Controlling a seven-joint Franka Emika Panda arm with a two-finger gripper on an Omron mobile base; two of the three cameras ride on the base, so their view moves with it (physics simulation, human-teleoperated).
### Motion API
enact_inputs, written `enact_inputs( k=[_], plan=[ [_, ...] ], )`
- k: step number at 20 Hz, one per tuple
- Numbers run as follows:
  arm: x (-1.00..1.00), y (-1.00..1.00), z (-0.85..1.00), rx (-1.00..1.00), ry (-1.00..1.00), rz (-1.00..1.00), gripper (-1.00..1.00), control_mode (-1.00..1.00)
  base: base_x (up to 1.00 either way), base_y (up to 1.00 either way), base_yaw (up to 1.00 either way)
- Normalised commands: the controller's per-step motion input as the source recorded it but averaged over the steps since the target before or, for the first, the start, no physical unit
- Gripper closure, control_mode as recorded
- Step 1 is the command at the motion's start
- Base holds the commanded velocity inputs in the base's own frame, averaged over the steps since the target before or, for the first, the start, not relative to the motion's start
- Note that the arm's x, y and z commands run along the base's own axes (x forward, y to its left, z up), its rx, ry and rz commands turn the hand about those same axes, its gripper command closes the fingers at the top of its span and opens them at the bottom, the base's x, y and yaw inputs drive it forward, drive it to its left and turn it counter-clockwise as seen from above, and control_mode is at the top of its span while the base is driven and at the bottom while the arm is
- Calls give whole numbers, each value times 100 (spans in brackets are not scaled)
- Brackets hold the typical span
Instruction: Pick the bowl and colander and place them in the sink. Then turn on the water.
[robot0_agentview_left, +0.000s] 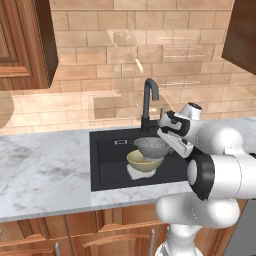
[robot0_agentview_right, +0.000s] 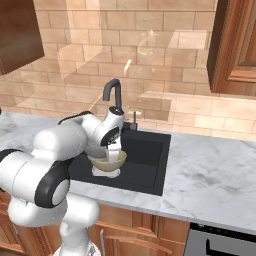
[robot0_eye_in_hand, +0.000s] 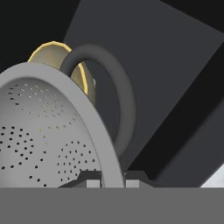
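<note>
The grey perforated colander (robot0_agentview_left: 152, 146) hangs tilted just above the yellow-tan bowl (robot0_agentview_left: 144, 161), which sits in the black sink (robot0_agentview_left: 107, 140). My gripper (robot0_agentview_left: 174, 144) is shut on the colander's right rim. In the hand view the colander (robot0_eye_in_hand: 48, 131) fills the left side. Its rim runs down between my gripper (robot0_eye_in_hand: 113, 181) tips, and its dark loop handle (robot0_eye_in_hand: 118, 96) arches beside the bowl's golden rim (robot0_eye_in_hand: 52, 50). From the right base view the gripper (robot0_agentview_right: 114, 154) points down over the bowl (robot0_agentview_right: 107, 164); the arm hides most of the colander.
A tall dark curved faucet (robot0_agentview_left: 149, 100) stands behind the basin, close to my hand. Marble counter (robot0_agentview_left: 45, 170) stretches left of the sink and to its right (robot0_agentview_right: 215, 175). Wooden cabinets hang above on both sides. A stove edge (robot0_agentview_right: 220, 240) shows at lower right.
</note>
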Motion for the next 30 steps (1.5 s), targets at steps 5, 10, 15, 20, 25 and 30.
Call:
enact_inputs(
  k=[5,10,15,20,25,30],
  plan=[
    [16,0,-15,0,3,0,100,-100,0,0,0],
    [9,-1,-13,0,1,0,100,-100,0,0,0],
    [2,0,-18,0,0,0,100,-100,0,0,0],
    [2,0,-12,0,0,0,100,-100,0,0,0],
    [10,0,-1,0,0,0,100,-100,0,0,0],
    [13,0,0,0,0,0,100,-100,0,0,0]
  ],
)
